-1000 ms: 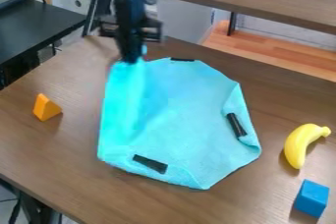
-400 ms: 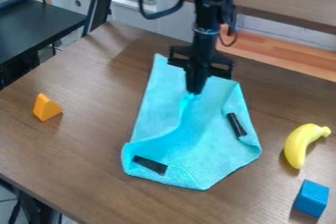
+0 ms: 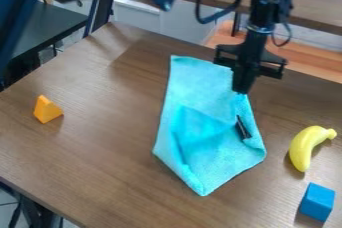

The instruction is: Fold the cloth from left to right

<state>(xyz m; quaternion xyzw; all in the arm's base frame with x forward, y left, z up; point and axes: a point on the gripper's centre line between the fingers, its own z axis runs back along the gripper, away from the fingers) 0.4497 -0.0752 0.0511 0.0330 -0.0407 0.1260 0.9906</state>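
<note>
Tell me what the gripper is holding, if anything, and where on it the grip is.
The turquoise fabric cloth: the black two-finger gripper appears to pinch it by its edge, at the cloth's upper right in the camera view.

An orange triangular block point(image 3: 47, 109) sits near the left side of the brown wood-grain tabletop point(image 3: 100, 127), well apart from the other toys. Toward the right edge lies a yellow banana point(image 3: 305, 146), its narrow stem end pointing to the upper right and its outer curve bulging left. Nearer the camera, apart from the banana, stands a blue block point(image 3: 316, 202). Behind, at the upper left, is a dark table point(image 3: 53, 24). At the upper right, a brown shelf point(image 3: 330, 14) runs above a lighter wooden surface point(image 3: 310, 58), with a pale wall point(image 3: 320, 39) behind.
</note>
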